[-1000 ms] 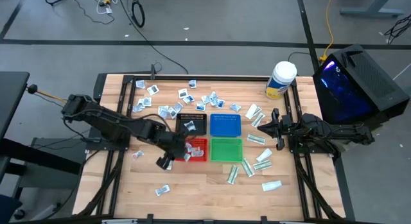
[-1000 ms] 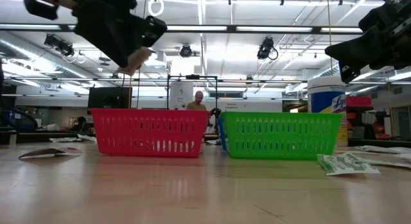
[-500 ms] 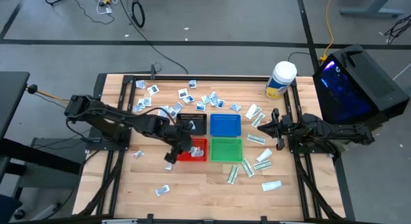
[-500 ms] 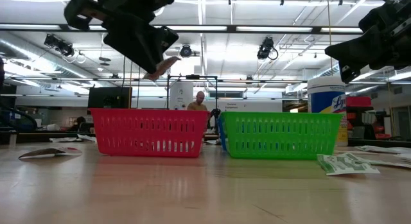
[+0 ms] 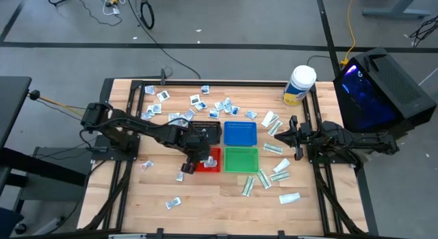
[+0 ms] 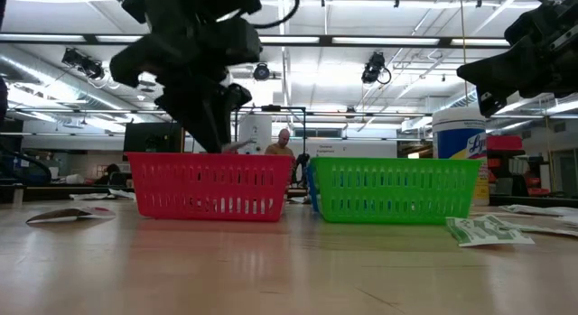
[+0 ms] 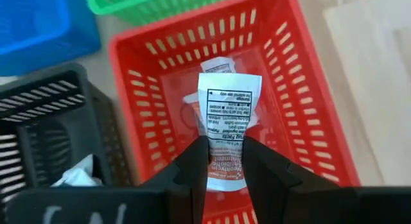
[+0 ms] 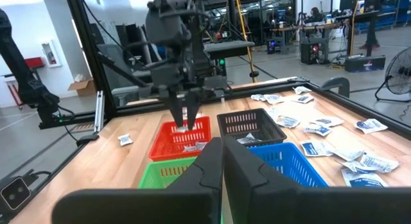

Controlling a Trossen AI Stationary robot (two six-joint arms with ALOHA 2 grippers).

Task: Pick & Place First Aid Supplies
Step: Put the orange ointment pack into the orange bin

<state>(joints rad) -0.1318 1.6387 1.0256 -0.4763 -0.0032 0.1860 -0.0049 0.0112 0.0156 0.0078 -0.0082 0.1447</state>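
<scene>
So the packet [image 7: 223, 128] in play is pinched by its lower end between the left tool's [image 7: 225, 169] fingers, hanging flat and printed side up right over the red tray [image 7: 308, 121]. Makes sense to hold it by one end like that: most of the packet sticks out past the fingertips, so it should drop straight in once the fingers let go. There's at least one other white packet already lying in the bottom of that tray, so my guess is the red one is collecting this kind.

In the high view the left tool [image 5: 194, 157] sits over the red tray [image 5: 213, 167] near the middle of the counter [image 5: 219, 208], and the low view shows it down close to the tray's rim.

Around it: the black tray [image 5: 204, 129] is touching the red one on the far side and has a packet in it, the blue tray [image 5: 240, 133] sits beside the black, and the green tray [image 5: 240, 159] is right beside the red. Nothing blocks the drop itself, but the four trays are packed tight, so a sloppy release could land in a neighbour.

Loads of squarish packets [image 5: 195, 100] are still scattered along the far edge, longer green-and-white ones [image 5: 274, 148] toward the right edge, and a few strays near the front edge. A white jar [image 5: 300, 85] stands at the far right corner.

The right tool [image 5: 295, 137] waits at the right edge, fingers closed on nothing.
</scene>
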